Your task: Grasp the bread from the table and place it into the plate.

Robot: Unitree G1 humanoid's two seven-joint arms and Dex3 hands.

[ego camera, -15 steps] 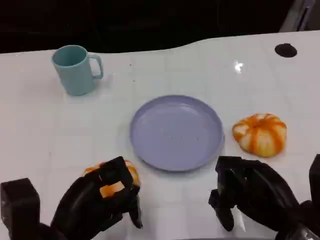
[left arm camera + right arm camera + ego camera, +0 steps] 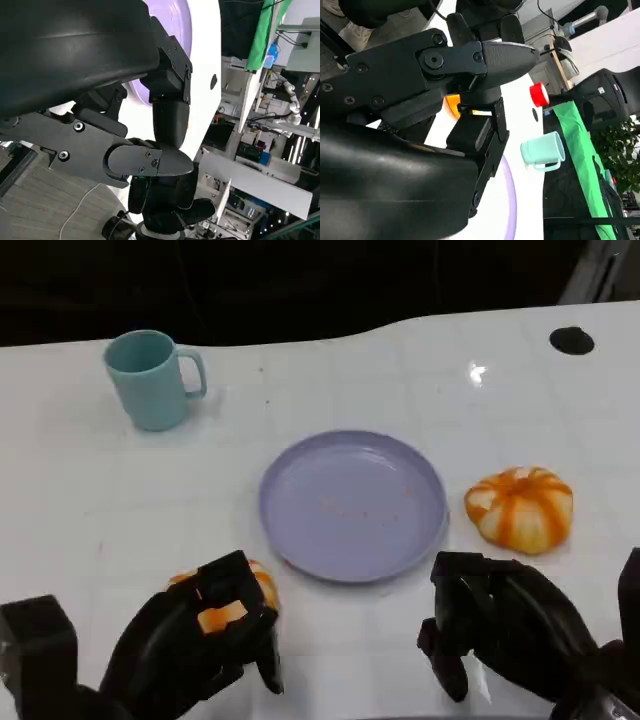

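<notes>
Two black hands sit low in the head view. At the lower left of the frame the left hand (image 2: 205,635) has its hard, blocky fingers hovering over a round orange-and-white bread (image 2: 258,583), which rests on the counter (image 2: 80,500), just beside the lower-left edge of the plate (image 2: 353,505). At the lower right the right hand (image 2: 500,625) is curled in with nothing in it, hovering below the plate's right edge.

Smooth, round and shallow, the plate is a matte lavender, with a few tiny crumbs on it, and lies at frame centre. Right of it, apart from the rim, lies a second bun (image 2: 520,507), domed, glossy, ribbed in orange and cream. A pale teal mug (image 2: 152,378) stands at upper left. White and faintly gridded, the counter has a black round spot (image 2: 571,340) at upper right; beyond its far edge all is dark.
</notes>
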